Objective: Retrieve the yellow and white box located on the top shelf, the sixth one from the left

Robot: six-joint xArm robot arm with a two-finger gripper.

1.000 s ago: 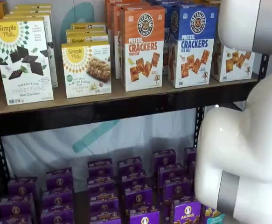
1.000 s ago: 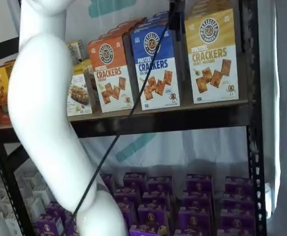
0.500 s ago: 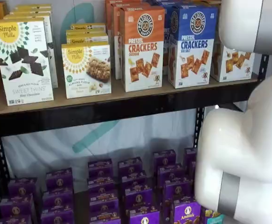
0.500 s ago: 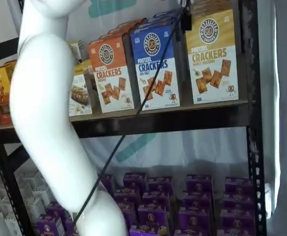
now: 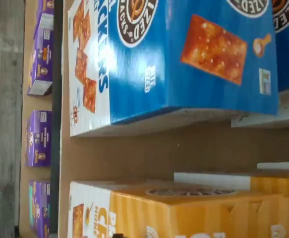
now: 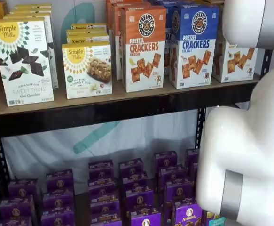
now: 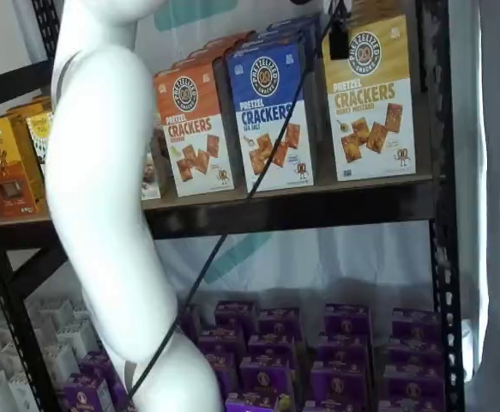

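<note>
The yellow and white box (image 7: 370,99) stands at the right end of the top shelf (image 7: 301,204), next to the black upright. In a shelf view its white lower half (image 6: 235,60) shows, with the rest behind the white arm (image 6: 249,141). The wrist view shows its yellow top face (image 5: 184,213) on the brown board, close beside the blue box (image 5: 184,54). My gripper (image 7: 339,39) hangs from the view's top edge as a black finger with a cable, in front of the box's upper left corner. No gap or hold can be made out.
Blue (image 6: 193,44) and orange (image 6: 144,47) Pretzel Crackers boxes stand left of the target. White Simple Mills boxes (image 6: 24,61) are further left. Purple boxes (image 6: 137,193) fill the lower level. A black upright (image 7: 434,172) borders the target on the right.
The black finger and cable have moved right, from in front of the blue box to the yellow box's upper left corner. The white arm has shifted right as well.
</note>
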